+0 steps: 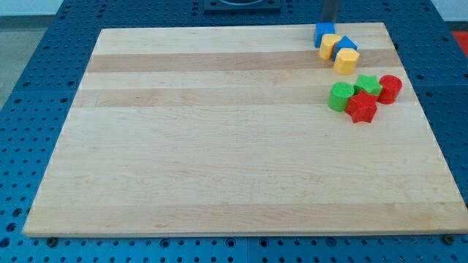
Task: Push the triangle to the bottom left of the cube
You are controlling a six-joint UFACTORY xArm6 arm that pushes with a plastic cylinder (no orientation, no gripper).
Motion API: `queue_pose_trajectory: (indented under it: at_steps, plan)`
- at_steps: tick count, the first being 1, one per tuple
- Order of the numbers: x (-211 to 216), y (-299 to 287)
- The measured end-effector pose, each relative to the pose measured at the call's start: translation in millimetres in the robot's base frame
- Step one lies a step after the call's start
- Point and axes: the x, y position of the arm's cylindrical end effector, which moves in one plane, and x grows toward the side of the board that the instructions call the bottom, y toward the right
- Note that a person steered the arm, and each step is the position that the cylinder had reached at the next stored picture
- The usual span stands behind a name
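Where the pale wooden counter (pixel 219 139) fills most of the view, its top shows long bands of light and slightly darker grain running left to right, smooth and matte, with straight edges and square corners. Around it lies a blue perforated base (pixel 29 109), dotted with a regular grid of holes. All blocks sit crowded in the counter's top right corner; everything left and below them is bare wood. Red star-like block (pixel 361 107) lies lowest in the group, touching the green round block (pixel 340 96) on its left and the green star-like block (pixel 368 85) above it. Red cylinder (pixel 390 88) sits just beside the green star, nearest the right edge. Above these, a little apart: yellow block (pixel 346 61), rounded and faceted; blue triangle (pixel 346 44) touching it from above; a second yellow block (pixel 329 46) pressed against the triangle's left; blue cube (pixel 323 32) at the very top edge, touching that yellow piece. All blocks look like matte plastic. My tip (pixel 327 23), a dark rod entering from the view's top, stands right at the cube's upper side. No claw on this arm, so spread or pressed together cannot be told.
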Motion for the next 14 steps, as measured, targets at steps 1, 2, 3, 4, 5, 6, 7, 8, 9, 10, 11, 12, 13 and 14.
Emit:
queue_pose_trajectory:
  at_steps: [1,2,3,4,5,6,7,8,9,10,11,12,13,14]
  plan:
    - [23.1,-4.2]
    - [34.3,-4.1]
    - [33.4,4.8]
    - [41.9,8.2]
    - [43.1,12.6]
    - [43.1,29.0]
    - [39.3,46.9]
    - [28.6,55.4]
    - [34.3,68.4]
    - [54.6,70.9]
    - [67.4,42.6]
    - [87.1,8.4]
    - [109.5,-22.0]
    - [125.3,-31.1]
